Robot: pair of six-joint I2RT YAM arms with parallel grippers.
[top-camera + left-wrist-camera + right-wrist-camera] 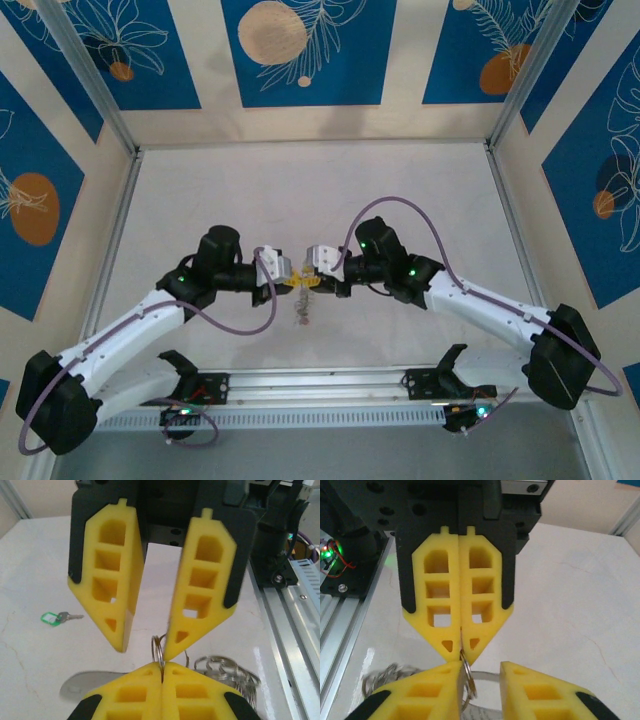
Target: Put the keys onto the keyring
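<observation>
Patterned blue-and-cream panels enclose a pale surface [300,190] in the top view, where two arms are brought together at the centre. The left claw [293,282] and right claw [310,281] are set tip to tip, and one keyring [300,312] is seen dangling beneath them. From the left wrist, the left claw [162,667] is shown pressed fully together on the thin wire of the keyring [157,647], while the right claw [144,650] opposite is parted to a narrow gap, with one fingertip just beside the loop. One key [61,617], silver with a pale green head, is seen lying flat on the surface [40,670], well apart to the left. A cluster of silvery loops [225,667] is seen at lower right; whether it hangs or lies cannot be told. From the right wrist, the left claw [461,652] is again seen clamped on the keyring [468,677], and the right claw [481,669] is held apart around it, gripping nothing. The keyring is judged light, stiff, springy and slippery, best pinched on bare wire. The key is judged tiny and prone to sliding, best taken by its plastic head.
</observation>
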